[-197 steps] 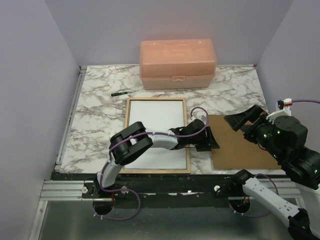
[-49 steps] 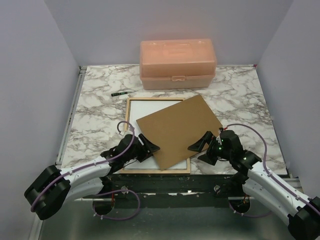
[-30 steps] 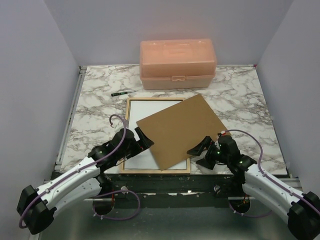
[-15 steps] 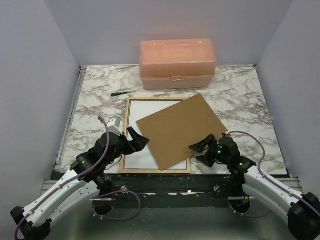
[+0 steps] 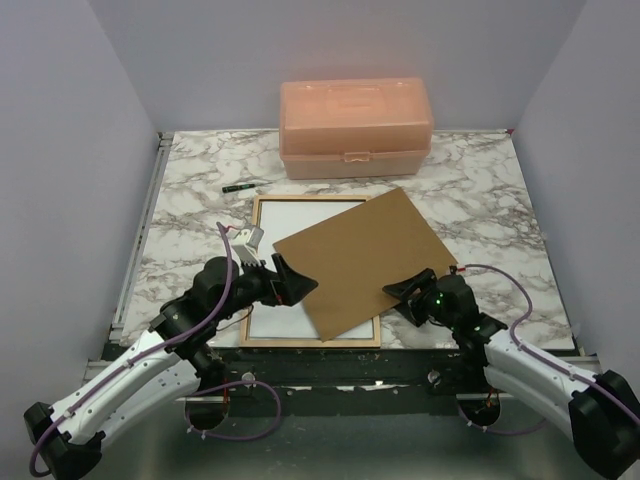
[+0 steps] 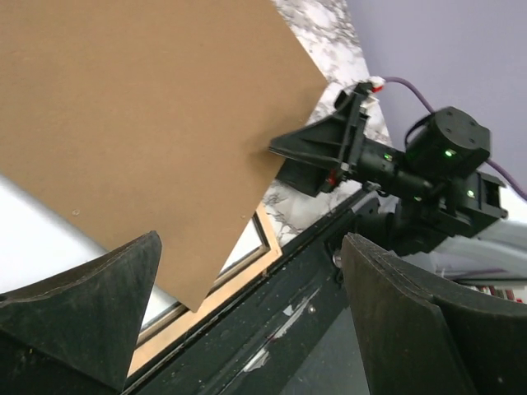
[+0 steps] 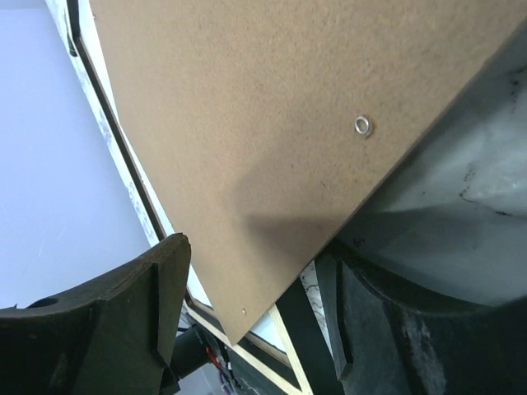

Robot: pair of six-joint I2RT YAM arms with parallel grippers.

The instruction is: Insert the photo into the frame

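Frame [image 5: 300, 342] lies flat, wood side up, on the marble tabletop [image 5: 480, 190], left of centre near the near edge. Photo [image 5: 300, 215] sits inside it, white side up. Brown backing panel [image 5: 360, 260] lies skewed across the frame, covering its right part, with its right corner out over the tabletop. Left claw [image 5: 288, 280] is wide open with nothing in it, at the panel's left edge over the photo. Right claw [image 5: 408, 288] is at the panel's near-right edge, fingers spread with the panel's near corner between them in the wrist view, no grip visible. Peach plastic box [image 5: 355, 125] at the far edge, black marker [image 5: 238, 187] far left of the frame.
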